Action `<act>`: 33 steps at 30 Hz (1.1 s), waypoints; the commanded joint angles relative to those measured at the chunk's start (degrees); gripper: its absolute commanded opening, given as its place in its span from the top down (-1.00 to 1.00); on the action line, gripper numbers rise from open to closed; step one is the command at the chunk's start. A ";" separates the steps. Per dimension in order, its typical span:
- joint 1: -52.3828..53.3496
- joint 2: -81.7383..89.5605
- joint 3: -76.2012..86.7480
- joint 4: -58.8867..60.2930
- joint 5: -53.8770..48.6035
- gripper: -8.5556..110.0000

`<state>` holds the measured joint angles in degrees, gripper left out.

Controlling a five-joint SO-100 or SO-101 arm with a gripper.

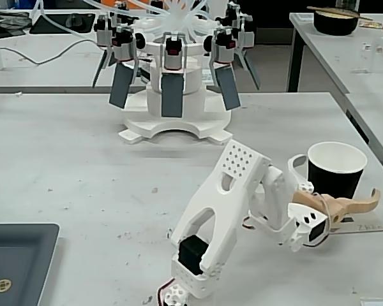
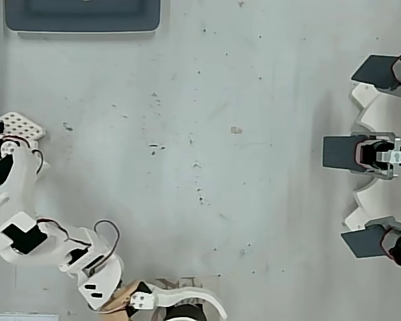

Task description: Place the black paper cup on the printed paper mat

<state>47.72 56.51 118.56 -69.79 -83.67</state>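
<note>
Fixed view, nearest the camera: the dark grey tray (image 1: 16,258) occupies the lower left corner of the grey table (image 1: 83,159), and the white arm (image 1: 220,210) rises from its base at the bottom edge and reaches toward the right. The gripper (image 1: 335,191) is spread wide, its jaws apart and holding nothing: the tan finger (image 1: 345,205) passes in front of the cup's lower body and curls up to its right, whereas the white finger (image 1: 298,167) curves around the cup's left side; whether either finger touches the cup cannot be told. The black paper cup (image 1: 335,171) stands upright between the two fingers, its white interior and rolled rim visible, on the printed paper mat (image 1: 364,225), of which only a pale strip with small dark marks shows at the right of the cup's base. Farther back, at the table's middle, stands a white round fixture (image 1: 175,76) bearing hanging grey panels and clear tubing. On a separate table at the upper right sits a wide black bowl (image 1: 336,20). Overhead view: the arm lies along the left and bottom edges, the open white finger (image 2: 190,299) arcs around the cup's rim at the bottom edge, and the tray (image 2: 83,17) lies at the top left.
</note>
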 commanded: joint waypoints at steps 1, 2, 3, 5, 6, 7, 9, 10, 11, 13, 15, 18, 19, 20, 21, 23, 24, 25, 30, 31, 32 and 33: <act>1.05 7.12 2.55 0.35 0.62 -0.05; 1.14 8.35 4.13 0.26 0.79 -0.06; 1.14 9.67 5.89 0.09 0.88 -0.07; 1.14 12.39 9.32 -0.26 0.97 -0.07; 1.14 13.80 10.99 -0.44 1.05 -0.08; 1.14 15.29 12.66 -0.70 1.05 -0.08; 1.14 18.11 16.08 -1.32 1.05 -0.08; 1.14 19.60 17.75 -1.49 1.14 -0.08; 1.14 20.92 19.25 -1.85 1.14 -0.08; 1.05 23.82 22.41 -2.64 1.14 -0.08; 0.97 26.72 25.49 -3.16 0.97 -0.07; 0.70 30.94 29.71 -4.04 0.53 -0.03; 0.62 32.34 31.03 -4.39 0.35 -0.02; 0.53 33.66 32.34 -4.92 0.35 -0.01; 0.35 35.07 33.75 -5.36 0.18 0.00; -0.26 37.71 36.56 -6.50 0.09 0.01; -0.70 38.76 37.97 -7.38 0.00 0.02; -1.14 39.81 39.20 -7.82 -0.09 0.01; -4.48 46.23 44.21 -9.14 -0.79 0.02; -5.54 47.90 45.26 -9.23 -0.88 0.03; -6.86 49.57 46.32 -9.23 -1.14 0.05; -8.17 51.33 47.46 -9.23 -1.32 0.06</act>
<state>42.28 102.30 164.79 -77.78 -84.38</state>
